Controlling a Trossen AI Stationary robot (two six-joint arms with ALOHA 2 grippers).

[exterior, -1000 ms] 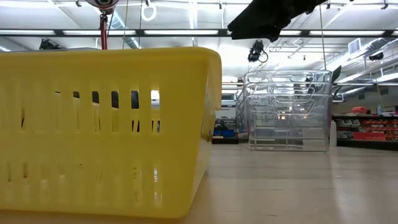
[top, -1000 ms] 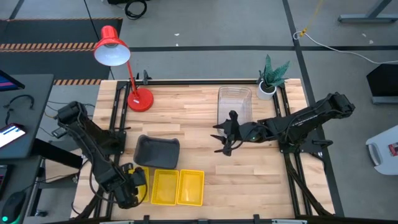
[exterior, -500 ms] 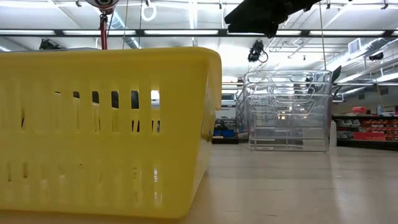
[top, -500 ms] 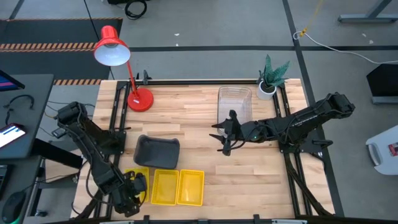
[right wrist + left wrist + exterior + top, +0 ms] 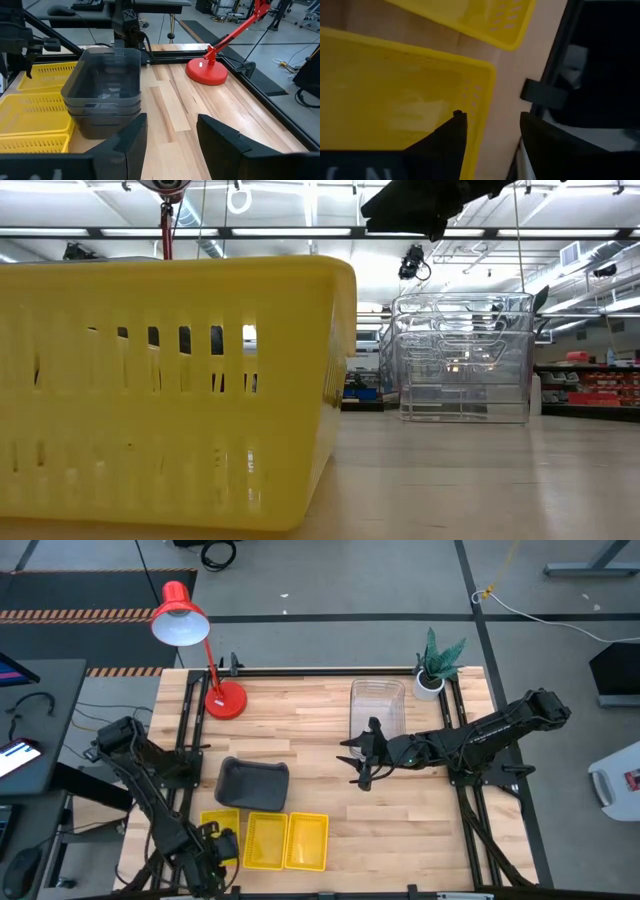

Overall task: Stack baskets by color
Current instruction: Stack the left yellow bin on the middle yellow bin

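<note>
Three yellow baskets lie side by side along the table's near edge: left (image 5: pixel 219 824), middle (image 5: pixel 264 840), right (image 5: pixel 307 840). My left gripper (image 5: pixel 207 852) hovers open over the left one's near end; in its wrist view one finger (image 5: pixel 451 136) stands over the basket's inside (image 5: pixel 395 95), the other (image 5: pixel 542 145) beyond its wall. A stack of dark grey baskets (image 5: pixel 252 783) rests behind them. A stack of clear baskets (image 5: pixel 377 708) stands at the far right. My right gripper (image 5: pixel 361 755) hangs open mid-table, facing the grey stack (image 5: pixel 105 90).
A red lamp stands with its base (image 5: pixel 225 700) at the far left, and a white plant pot (image 5: pixel 430 682) at the far right corner. Bare wood lies between the grey stack and my right gripper. The left half of the low view is filled by a yellow basket (image 5: pixel 170 390).
My left gripper has drawn back toward the table's near edge, uncovering the left yellow basket, which lies flat beside the other two. My right arm has kept still.
</note>
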